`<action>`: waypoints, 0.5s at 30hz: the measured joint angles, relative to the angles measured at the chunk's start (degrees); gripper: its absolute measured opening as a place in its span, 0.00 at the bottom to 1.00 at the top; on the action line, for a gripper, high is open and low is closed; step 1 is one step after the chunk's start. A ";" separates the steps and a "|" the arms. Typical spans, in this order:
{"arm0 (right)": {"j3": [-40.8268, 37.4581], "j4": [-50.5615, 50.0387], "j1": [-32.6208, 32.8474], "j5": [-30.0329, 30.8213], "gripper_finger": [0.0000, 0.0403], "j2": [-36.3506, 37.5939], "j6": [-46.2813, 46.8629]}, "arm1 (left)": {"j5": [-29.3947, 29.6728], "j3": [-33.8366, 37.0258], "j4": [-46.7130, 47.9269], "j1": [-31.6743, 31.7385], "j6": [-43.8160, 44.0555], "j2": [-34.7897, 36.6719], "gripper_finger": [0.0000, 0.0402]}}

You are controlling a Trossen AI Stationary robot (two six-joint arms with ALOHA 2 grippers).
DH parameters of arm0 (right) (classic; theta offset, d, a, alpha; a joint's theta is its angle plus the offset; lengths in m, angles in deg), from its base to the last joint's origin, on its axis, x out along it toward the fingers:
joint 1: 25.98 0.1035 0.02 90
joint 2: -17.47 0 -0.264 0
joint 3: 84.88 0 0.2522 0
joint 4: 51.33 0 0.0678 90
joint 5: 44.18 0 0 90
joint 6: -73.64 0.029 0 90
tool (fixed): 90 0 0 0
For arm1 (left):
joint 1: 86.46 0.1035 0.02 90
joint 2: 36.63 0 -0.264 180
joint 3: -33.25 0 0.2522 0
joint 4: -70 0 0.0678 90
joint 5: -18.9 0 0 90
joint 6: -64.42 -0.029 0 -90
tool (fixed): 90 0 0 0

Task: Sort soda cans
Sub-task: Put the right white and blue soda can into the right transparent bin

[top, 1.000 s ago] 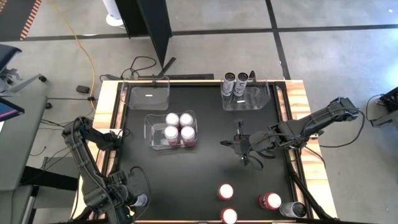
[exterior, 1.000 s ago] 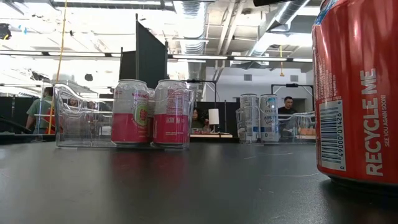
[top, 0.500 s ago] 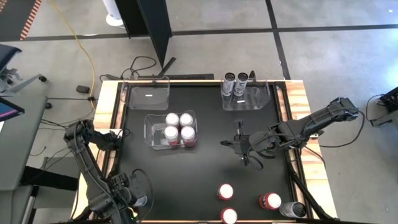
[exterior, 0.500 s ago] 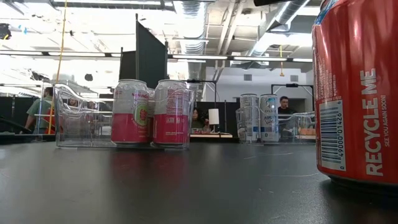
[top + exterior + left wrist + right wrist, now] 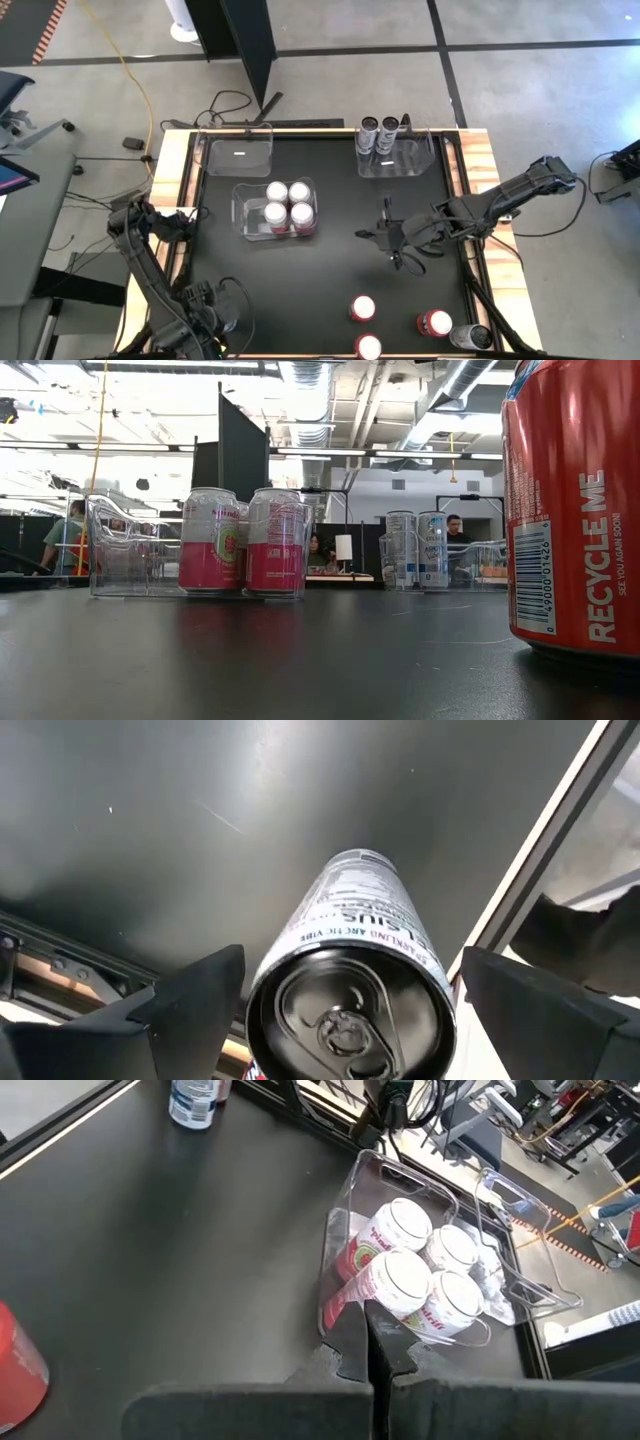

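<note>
A silver soda can (image 5: pixel 355 910) stands upright on the black table near its near left corner (image 5: pixel 229 322). My left gripper (image 5: pixel 352 970) points down over it, open, with one finger on each side of the can's top and a gap showing on both sides. My right gripper (image 5: pixel 400 250) hangs shut over the table's right half, holding nothing (image 5: pixel 370 1350). Several pink-and-white cans (image 5: pixel 288 205) stand in a clear bin (image 5: pixel 240 200). Two silver cans (image 5: pixel 378 128) stand in the far right bin. Three red cans (image 5: pixel 363 307) stand near the near edge.
An empty clear bin (image 5: pixel 240 150) sits at the far left. Another silver can (image 5: pixel 470 337) stands at the near right corner on the black table. In the low view a red can (image 5: pixel 580 510) fills the right side. Bare black table lies between the bins and the red cans.
My left gripper has come down over the silver can at the near left corner, staying open and pointing down. The can has not moved.
</note>
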 joint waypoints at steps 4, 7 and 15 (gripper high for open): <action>0.01 0.00 0.85 0.00 0.00 0.00 0.00 | -1.05 2.03 -1.97 -0.10 0.01 -0.19 0.92; 0.01 0.02 1.47 -0.02 0.00 0.00 0.23 | -3.50 4.96 -4.52 -0.06 -0.47 -0.17 0.92; 0.01 0.04 1.80 -0.02 0.00 0.00 0.85 | -1.21 8.26 -7.55 -0.06 -1.57 -0.17 0.92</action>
